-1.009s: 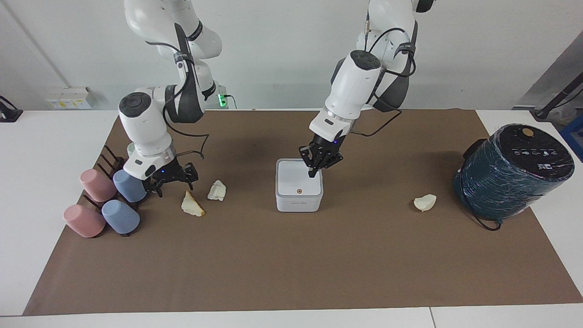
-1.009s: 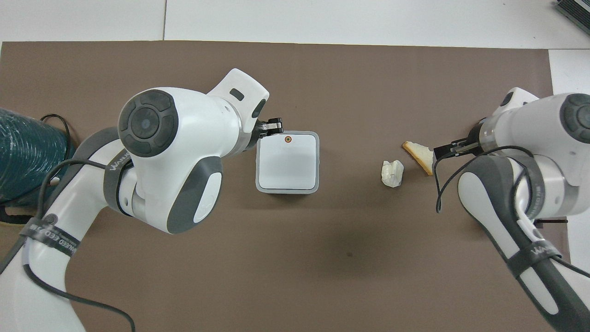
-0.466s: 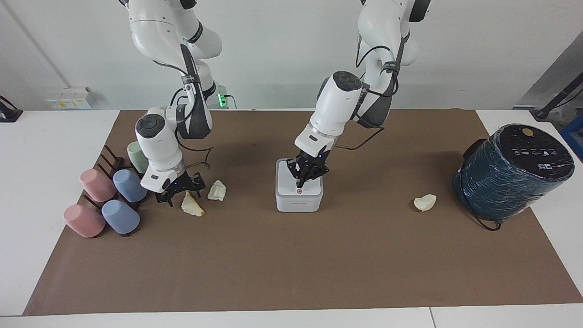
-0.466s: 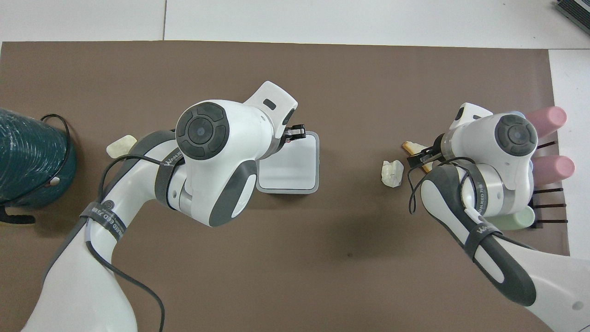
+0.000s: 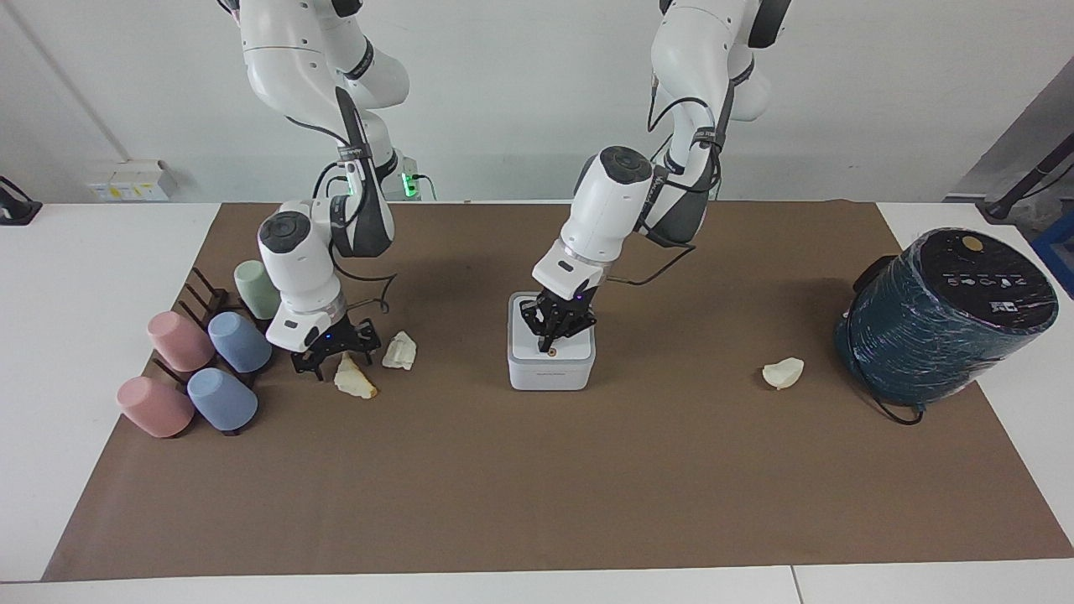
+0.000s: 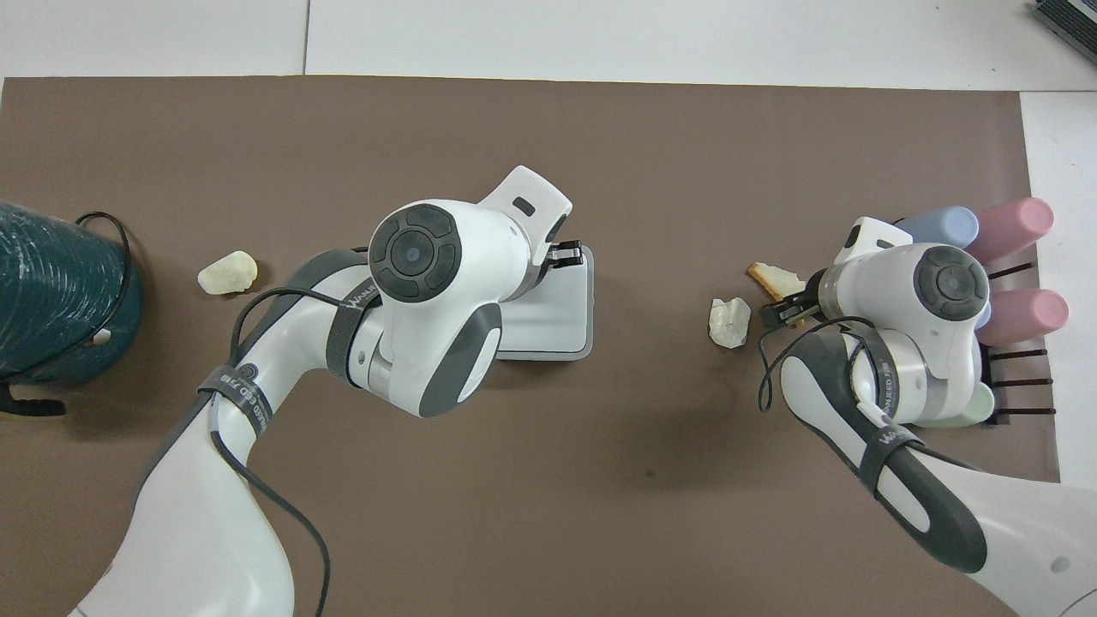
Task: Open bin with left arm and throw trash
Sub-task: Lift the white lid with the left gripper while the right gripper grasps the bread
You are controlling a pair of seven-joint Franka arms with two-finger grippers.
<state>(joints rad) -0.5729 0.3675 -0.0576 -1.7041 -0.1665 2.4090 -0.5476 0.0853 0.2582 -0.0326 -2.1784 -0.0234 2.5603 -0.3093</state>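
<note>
Small white square plastic bin (image 5: 550, 356) mid-desk on the brown mat, lid down: left gripper (image 5: 547, 346), fingertips together, sits on its orange dot, so press straight down, while right gripper (image 5: 334, 359), jaws apart, straddles the yellowish wedge scrap (image 5: 354, 377) and should close squarely.

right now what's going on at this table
The left end effector, shut, presses its tip down on the lid of the small white bin, which is not yet open. The right end effector is down at the yellowish wedge of trash, beside a crumpled scrap. A third scrap lies near the dark-teal wrapped cylinder.
</note>
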